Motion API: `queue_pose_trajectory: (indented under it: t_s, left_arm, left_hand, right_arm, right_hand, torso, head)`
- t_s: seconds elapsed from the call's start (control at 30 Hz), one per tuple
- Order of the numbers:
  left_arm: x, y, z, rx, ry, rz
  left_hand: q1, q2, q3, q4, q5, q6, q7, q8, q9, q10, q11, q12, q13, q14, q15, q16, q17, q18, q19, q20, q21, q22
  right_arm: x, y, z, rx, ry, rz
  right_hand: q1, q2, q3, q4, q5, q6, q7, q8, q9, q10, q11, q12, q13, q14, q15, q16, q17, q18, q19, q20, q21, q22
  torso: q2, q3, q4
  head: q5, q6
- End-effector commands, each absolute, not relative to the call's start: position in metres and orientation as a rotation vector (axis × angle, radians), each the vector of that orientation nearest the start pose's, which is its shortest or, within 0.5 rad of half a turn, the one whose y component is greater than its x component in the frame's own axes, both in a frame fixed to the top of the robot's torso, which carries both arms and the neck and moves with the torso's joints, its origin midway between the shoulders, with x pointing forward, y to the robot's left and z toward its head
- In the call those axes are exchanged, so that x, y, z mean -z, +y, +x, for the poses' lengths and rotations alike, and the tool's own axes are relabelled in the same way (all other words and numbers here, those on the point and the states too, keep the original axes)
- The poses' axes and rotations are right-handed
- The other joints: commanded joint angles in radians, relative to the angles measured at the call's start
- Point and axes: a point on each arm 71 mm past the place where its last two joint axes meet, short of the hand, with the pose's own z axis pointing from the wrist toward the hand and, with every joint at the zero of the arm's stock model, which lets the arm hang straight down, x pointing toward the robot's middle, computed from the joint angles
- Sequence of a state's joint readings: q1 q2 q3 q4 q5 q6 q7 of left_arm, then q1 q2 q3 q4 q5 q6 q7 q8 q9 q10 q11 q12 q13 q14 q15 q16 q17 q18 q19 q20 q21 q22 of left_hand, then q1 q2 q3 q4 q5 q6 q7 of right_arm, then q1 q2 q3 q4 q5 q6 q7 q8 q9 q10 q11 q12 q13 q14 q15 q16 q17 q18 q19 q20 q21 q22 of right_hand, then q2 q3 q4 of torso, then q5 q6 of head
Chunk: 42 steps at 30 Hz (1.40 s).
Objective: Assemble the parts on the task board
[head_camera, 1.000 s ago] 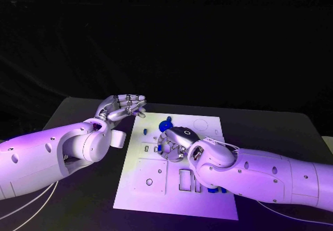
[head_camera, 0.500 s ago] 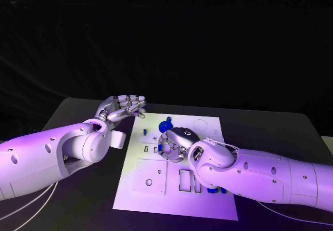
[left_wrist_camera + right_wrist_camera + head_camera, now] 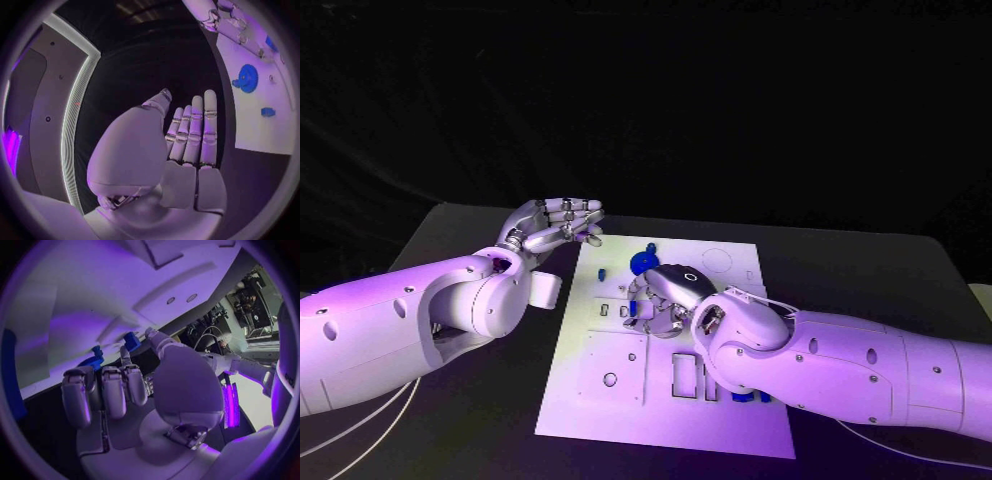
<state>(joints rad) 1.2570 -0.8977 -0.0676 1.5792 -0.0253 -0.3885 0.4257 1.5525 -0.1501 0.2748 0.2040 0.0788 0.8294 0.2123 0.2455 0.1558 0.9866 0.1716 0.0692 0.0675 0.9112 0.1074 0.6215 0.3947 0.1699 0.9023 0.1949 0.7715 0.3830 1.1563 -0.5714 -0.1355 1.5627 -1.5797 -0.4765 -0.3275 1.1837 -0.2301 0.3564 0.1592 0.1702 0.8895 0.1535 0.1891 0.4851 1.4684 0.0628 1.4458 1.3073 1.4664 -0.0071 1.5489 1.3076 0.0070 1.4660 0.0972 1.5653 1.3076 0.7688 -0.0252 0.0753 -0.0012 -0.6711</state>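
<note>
The robot's silver right hand (image 3: 661,300) reaches low over the middle of the flat white task board (image 3: 610,400), fingers curled above it, seemingly to seat a piece. From the head view, a round blue toothed gear (image 3: 643,262) stands just beyond those fingers, and a small blue peg (image 3: 600,273) lies a little past them, toward the other arm. The silver left hand (image 3: 557,222) hangs off the board's far corner, loosely open and empty, probably kept clear while its partner works.

From the left wrist, the left hand (image 3: 187,135) shows its fingers straight, side by side, holding nothing. The gear (image 3: 248,78) and a small blue block (image 3: 267,112) sit on the board (image 3: 250,130) out past the fingertips, well apart from them.

From the right wrist, the right hand (image 3: 119,390) has its fingers curled above the board (image 3: 94,305). A small blue part (image 3: 131,341) sits right at the thumb tip, the blue gear on the board beyond the curled fingers; whether the small part is truly pinched cannot be told.
</note>
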Motion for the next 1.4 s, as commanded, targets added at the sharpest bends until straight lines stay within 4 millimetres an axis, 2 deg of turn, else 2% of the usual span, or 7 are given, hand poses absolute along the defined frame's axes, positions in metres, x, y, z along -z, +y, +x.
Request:
queue_pose_trajectory:
  t_s: [0.03,0.5,0.57,0.73,0.87,1.07,1.4]
  left_arm:
    - [0.153,0.222,0.486,1.513,1.359,-1.029]
    - [0.174,0.215,0.484,1.243,1.793,-0.803]
    - [0.178,0.213,0.484,1.179,1.872,-0.748]
    - [0.185,0.207,0.485,1.044,2.032,-0.625]
    - [0.185,0.202,0.491,0.877,2.176,-0.494]
    - [0.177,0.192,0.499,0.682,2.289,-0.329]
    - [0.169,0.165,0.513,0.526,2.32,-0.146]
  left_hand:
    - [0.003,0.0,0.004,-0.005,-0.003,-0.005,0.015,0.003,0.0,-0.002,0.002,0.002,0.001,-0.005,0.002,-0.001,-0.001,0.013,-0.009,0.0,0.006,0.001]
    - [-0.201,0.033,-0.02,0.084,0.003,0.095,-0.047,0.074,0.033,0.296,-0.087,0.208,0.099,0.265,-0.085,0.254,0.116,0.018,0.151,-0.068,0.149,0.057]
    - [-0.204,0.03,-0.008,0.087,-0.003,0.086,-0.06,0.094,0.051,0.284,-0.105,0.308,0.179,0.411,-0.11,0.525,0.412,-0.007,0.256,-0.102,0.311,0.234]
    - [-0.228,0.029,-0.009,0.08,-0.003,0.081,-0.069,0.124,0.073,0.269,-0.112,0.428,0.27,0.502,-0.117,0.704,0.681,-0.034,0.331,-0.107,0.437,0.422]
    - [-0.35,0.052,-0.03,0.087,-0.003,0.045,-0.088,0.231,0.157,0.177,-0.128,0.787,0.561,0.598,-0.132,0.856,0.965,-0.063,0.421,-0.123,0.556,0.612]
    - [-0.397,0.065,-0.066,0.089,-0.004,0.041,-0.108,0.324,0.231,0.258,-0.145,1.038,0.838,0.624,-0.148,0.892,1.041,-0.085,0.487,-0.139,0.611,0.73]
    - [-0.423,0.069,-0.11,0.09,-0.003,0.033,-0.123,0.394,0.301,0.274,-0.158,1.1,0.909,0.632,-0.158,0.906,1.072,-0.094,0.51,-0.15,0.631,0.778]
  right_arm:
    - [0.214,-0.066,0.438,-0.768,1.571,-0.206]
    - [0.171,-0.133,0.447,-0.971,1.406,0.014]
    - [0.165,-0.147,0.45,-0.978,1.415,0.066]
    - [0.157,-0.173,0.454,-0.966,1.426,0.134]
    - [0.154,-0.192,0.457,-0.943,1.437,0.187]
    - [0.153,-0.211,0.46,-0.911,1.449,0.242]
    - [0.155,-0.223,0.463,-0.877,1.459,0.278]
  right_hand:
    - [0.022,0.005,-0.032,0.014,-0.003,-0.007,-0.001,-0.005,-0.003,0.007,0.007,-0.005,0.148,0.083,0.006,-0.006,0.162,-0.007,0.104,0.008,0.004,0.262]
    - [0.109,0.044,-0.051,0.04,0.052,0.0,0.001,-0.003,-0.011,-0.013,0.008,-0.031,0.125,0.075,0.006,-0.018,0.129,0.009,0.067,0.009,-0.047,0.222]
    - [0.107,0.047,-0.049,0.044,0.054,0.005,0.0,0.0,-0.011,-0.014,0.007,-0.033,0.124,0.075,0.006,-0.019,0.128,0.01,0.065,0.009,-0.05,0.219]
    - [0.105,0.049,-0.046,0.048,0.057,0.011,-0.001,0.003,-0.01,-0.015,0.006,-0.034,0.123,0.074,0.005,-0.019,0.127,0.01,0.064,0.008,-0.051,0.219]
    - [0.104,0.049,-0.045,0.05,0.059,0.016,-0.002,0.006,-0.01,-0.014,0.005,-0.032,0.125,0.075,0.004,-0.019,0.129,0.01,0.065,0.007,-0.051,0.219]
    - [0.104,0.048,-0.044,0.051,0.062,0.02,-0.004,0.008,-0.01,-0.014,0.004,-0.032,0.124,0.075,0.003,-0.019,0.129,0.01,0.065,0.007,-0.051,0.219]
    - [0.103,0.047,-0.044,0.052,0.064,0.02,-0.004,0.008,-0.01,-0.016,0.003,-0.035,0.122,0.074,0.003,-0.02,0.127,0.011,0.063,0.006,-0.053,0.218]
  torso:
    - [-0.001,-0.0001,0.0002]
    - [-0.014,0.0017,-0.0048]
    - [-0.017,0.0019,-0.0031]
    - [-0.027,0.005,-0.005]
    - [-0.037,0.0095,-0.0057]
    - [-0.047,0.0172,-0.005]
    - [-0.054,0.0247,-0.0022]
  head:
    - [0.001,0.001]
    - [0.001,0.006]
    - [0.0,0.008]
    - [0.005,0.003]
    - [0.009,0.003]
    - [0.016,-0.001]
    - [0.021,-0.013]
